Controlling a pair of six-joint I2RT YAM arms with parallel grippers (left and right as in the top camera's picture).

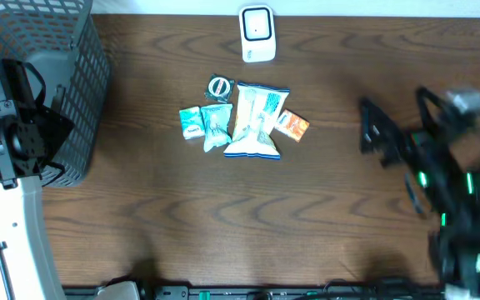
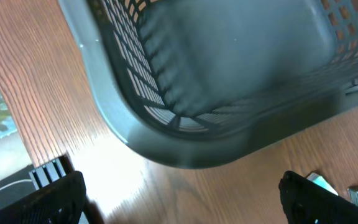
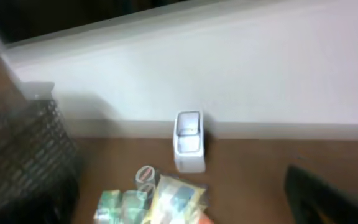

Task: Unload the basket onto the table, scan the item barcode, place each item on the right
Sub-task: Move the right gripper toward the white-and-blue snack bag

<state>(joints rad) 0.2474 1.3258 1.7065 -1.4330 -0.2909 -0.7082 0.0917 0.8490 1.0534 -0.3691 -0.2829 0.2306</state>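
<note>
Scanner (image 1: 257,33) — white, boxy, standing upright at the far edge of the counter (image 1: 223,217), dark window in its face.

Items sit in one tight cluster just nearer than it, mid-counter:
- snack bag (image 1: 257,121) — white with blue print, the largest, lying flat.
- round dark-rimmed piece (image 1: 220,87) at the bag's far-left corner.
- larger teal packet (image 1: 216,127) against the bag's left edge; small teal packet (image 1: 192,122) just left of that.
- orange packet (image 1: 292,125), small, tilted, at the bag's right edge.
</note>
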